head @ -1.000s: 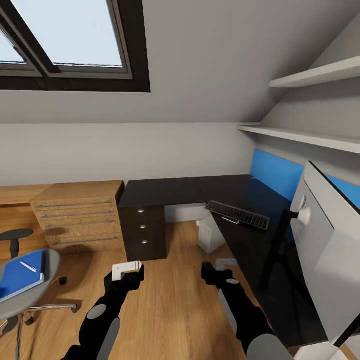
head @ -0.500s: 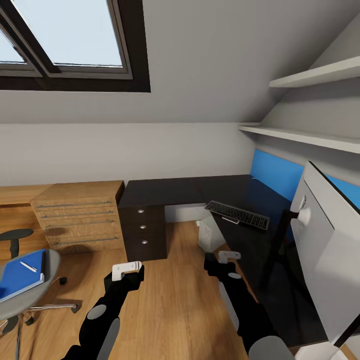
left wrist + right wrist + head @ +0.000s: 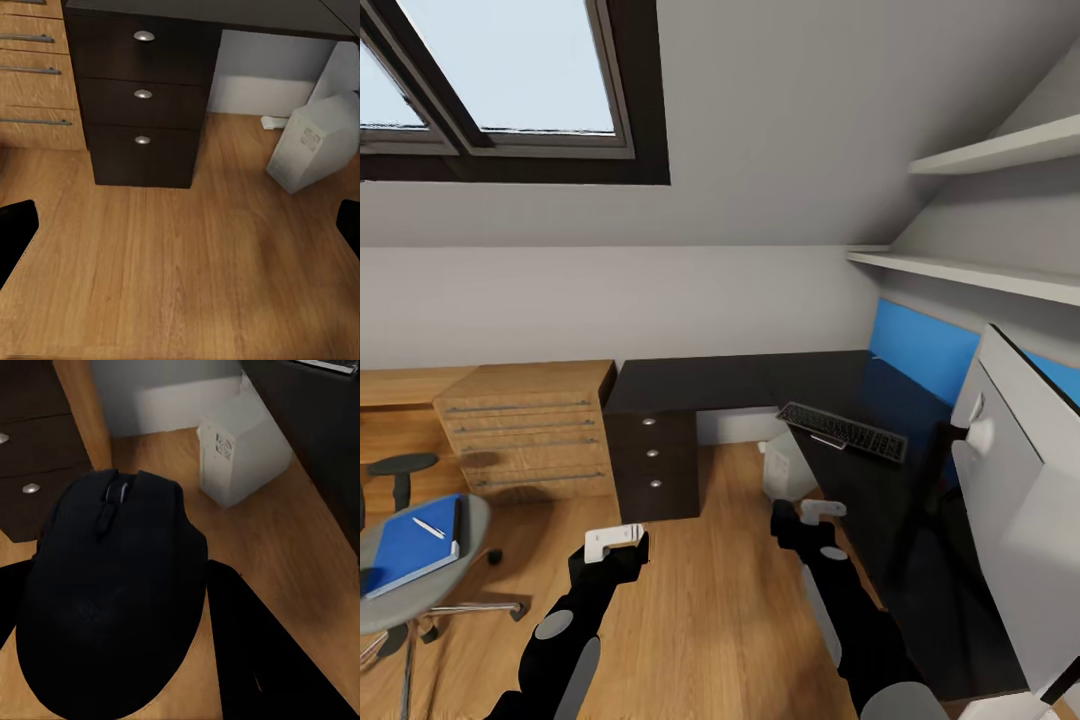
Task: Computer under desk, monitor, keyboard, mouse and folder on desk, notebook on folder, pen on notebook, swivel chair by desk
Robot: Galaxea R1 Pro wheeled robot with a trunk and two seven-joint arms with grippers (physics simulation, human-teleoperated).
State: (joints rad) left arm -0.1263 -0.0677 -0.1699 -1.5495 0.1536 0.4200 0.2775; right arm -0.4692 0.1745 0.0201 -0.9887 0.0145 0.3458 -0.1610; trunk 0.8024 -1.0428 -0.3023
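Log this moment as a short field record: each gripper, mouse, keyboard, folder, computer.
right gripper: shut on the mouse, above the floor beside the desk
left gripper: open, empty
keyboard: on the desk
folder: on the swivel chair, pen on top
computer: on the floor under the desk
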